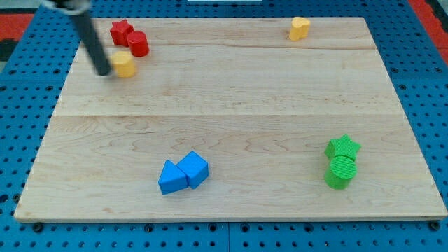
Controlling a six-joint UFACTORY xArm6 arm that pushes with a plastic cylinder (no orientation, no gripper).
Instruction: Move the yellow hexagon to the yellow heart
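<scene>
The yellow hexagon (125,64) lies near the view's top left of the wooden board. My tip (103,71) sits just to its left, touching or almost touching its left side. The dark rod slants up to the view's top left. The yellow heart (300,28) lies far off at the view's top, right of centre, near the board's top edge.
A red star (121,31) and a red cylinder (138,44) sit just above the yellow hexagon. Two blue blocks (183,173) lie at the bottom centre. A green star (343,148) and a green cylinder (340,171) lie at the bottom right.
</scene>
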